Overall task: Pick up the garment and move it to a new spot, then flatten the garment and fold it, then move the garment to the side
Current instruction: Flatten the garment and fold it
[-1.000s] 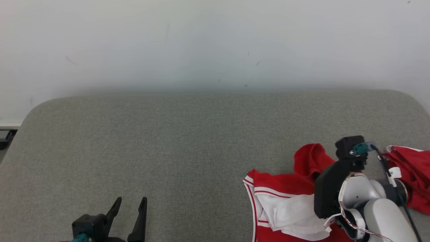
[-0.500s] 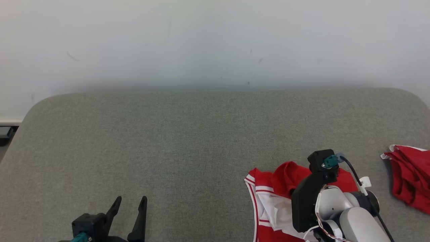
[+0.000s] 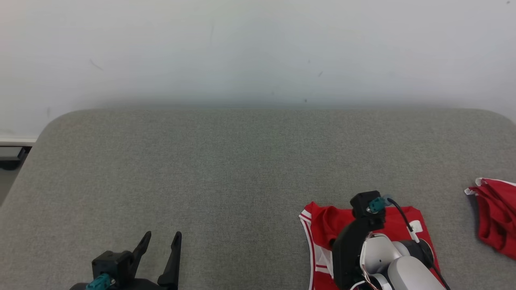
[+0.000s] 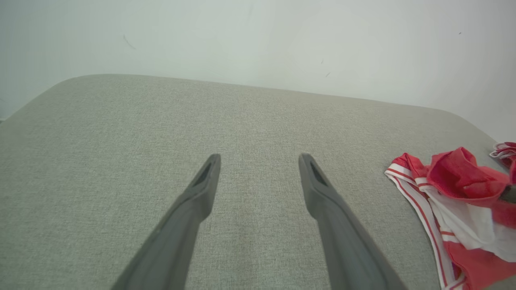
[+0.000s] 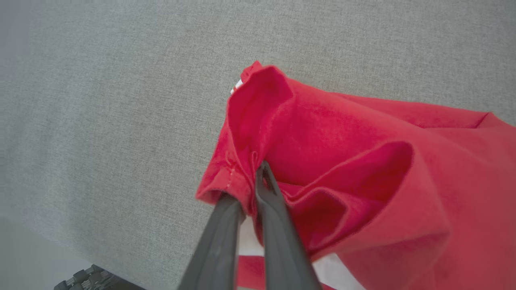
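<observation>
The red-and-white fabric garment (image 3: 322, 225) lies front right on the grey cloth-covered table (image 3: 242, 161). A crumpled red cloth bundle (image 3: 494, 213) lies further right, the left gripper (image 3: 163, 234) front left, a pale wall (image 3: 258, 48) behind.

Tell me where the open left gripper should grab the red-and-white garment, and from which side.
Probably the striped corner of the red garment, coming in low from the robot's left with the left gripper. It lies flat, nearest that gripper, while the right gripper pinches a raised red fold.
</observation>
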